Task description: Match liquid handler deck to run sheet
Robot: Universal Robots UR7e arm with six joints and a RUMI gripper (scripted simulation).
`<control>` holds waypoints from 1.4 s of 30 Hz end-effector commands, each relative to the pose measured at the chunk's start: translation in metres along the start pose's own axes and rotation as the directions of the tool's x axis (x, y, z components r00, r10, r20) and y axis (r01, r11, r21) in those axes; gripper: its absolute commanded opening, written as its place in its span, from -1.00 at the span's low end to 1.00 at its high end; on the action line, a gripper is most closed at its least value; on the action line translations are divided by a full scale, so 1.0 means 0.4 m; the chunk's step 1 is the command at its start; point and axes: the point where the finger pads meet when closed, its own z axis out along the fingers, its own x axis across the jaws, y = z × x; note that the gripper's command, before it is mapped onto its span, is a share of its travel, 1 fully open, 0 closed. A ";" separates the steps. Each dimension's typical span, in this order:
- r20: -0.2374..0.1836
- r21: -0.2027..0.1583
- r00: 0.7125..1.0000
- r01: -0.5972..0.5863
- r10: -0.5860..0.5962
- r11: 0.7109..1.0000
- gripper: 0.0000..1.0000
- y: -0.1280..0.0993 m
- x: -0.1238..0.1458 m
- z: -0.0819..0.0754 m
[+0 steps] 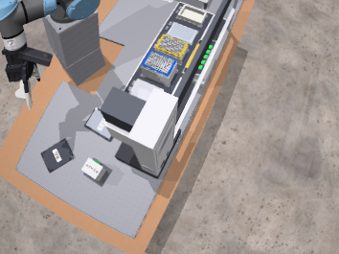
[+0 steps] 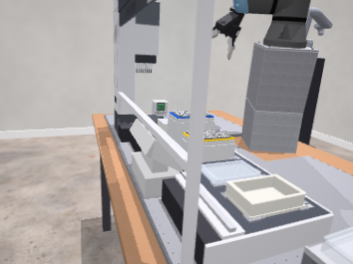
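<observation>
Top view: gripper [image 1: 25,88] spread wide, holding nothing, deck [image 1: 178,80] with reservoir [image 1: 192,15], plate [image 1: 183,31], yellow rack [image 1: 171,46], blue rack [image 1: 160,65] well off beside it; risk: swinging labware over the open reservoir while reordering.

- Small dark marks are seen on the white post block [image 1: 94,169] at about 7 o'clock on the counter [image 1: 29,173], but cannot be read.
- A pale label is carried by the dark square nest [image 1: 56,155] beside it; its characters are blurred.
- No other text can be read.
</observation>
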 end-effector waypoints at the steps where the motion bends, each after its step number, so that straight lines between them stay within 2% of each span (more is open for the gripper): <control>1: -0.001 -0.001 1.000 0.000 0.000 1.000 1.00 0.001 0.001 0.000; 17: -0.001 -0.001 1.000 0.000 0.000 1.000 1.00 0.001 0.001 0.000; 18: 0.014 -0.001 1.000 -0.014 0.014 1.000 0.64 -0.014 -0.010 -0.003; 24: 0.091 -0.017 0.990 -0.104 0.105 0.994 0.64 -0.067 -0.059 -0.023; 31: 0.177 -0.045 0.961 -0.206 0.211 0.978 0.64 -0.129 -0.116 -0.047; 39: 0.180 -0.046 0.960 -0.210 0.215 0.977 0.64 -0.182 -0.165 -0.067; 42: 0.180 -0.046 0.960 -0.210 0.215 0.977 0.64 -0.184 -0.167 -0.067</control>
